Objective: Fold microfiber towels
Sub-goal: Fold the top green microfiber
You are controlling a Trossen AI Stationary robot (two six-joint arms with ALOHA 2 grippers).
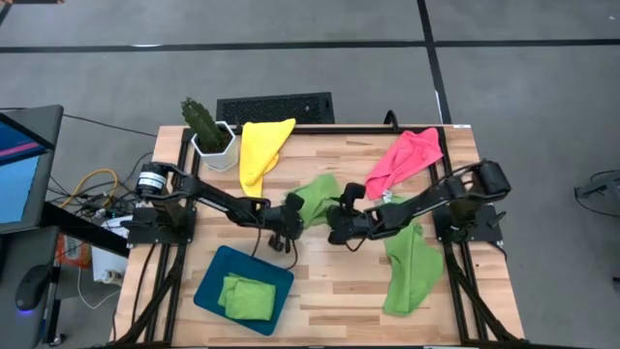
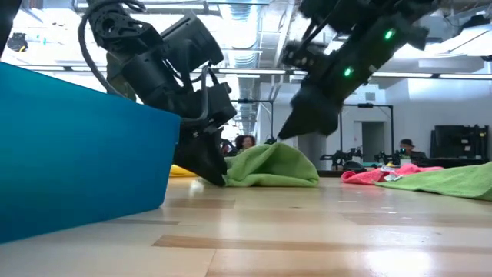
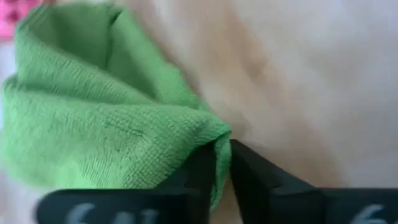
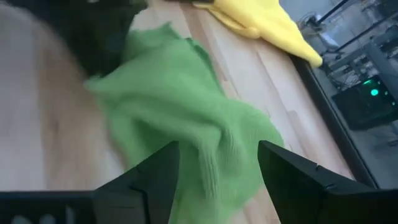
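A lime green towel (image 1: 315, 199) lies bunched in the middle of the table, also seen in the low view as a crumpled lime green towel (image 2: 273, 165). My left gripper (image 3: 222, 163) is shut on its left end. My right gripper (image 4: 217, 180) hovers open just above the same towel (image 4: 180, 106), touching nothing. A yellow towel (image 1: 262, 150) and a pink towel (image 1: 405, 160) lie at the far side. Another green towel (image 1: 412, 267) lies at the right. A folded green towel (image 1: 247, 296) rests in the teal tray (image 1: 208, 286). My left gripper pinches a folded corner (image 3: 214, 140) of the green towel between its two fingers, at the towel's left end. The fingers slant down from the table's left, their tips (image 2: 217, 177) at the tabletop. The towel stays bunched and slack on the table.
A potted cactus (image 1: 205, 128) stands at the far left corner, with a black keyboard (image 1: 276, 107) beyond the far edge. The teal tray's wall (image 2: 77, 154) fills the near left of the low view. Bare wood (image 1: 334, 291) lies between the tray and the right green towel.
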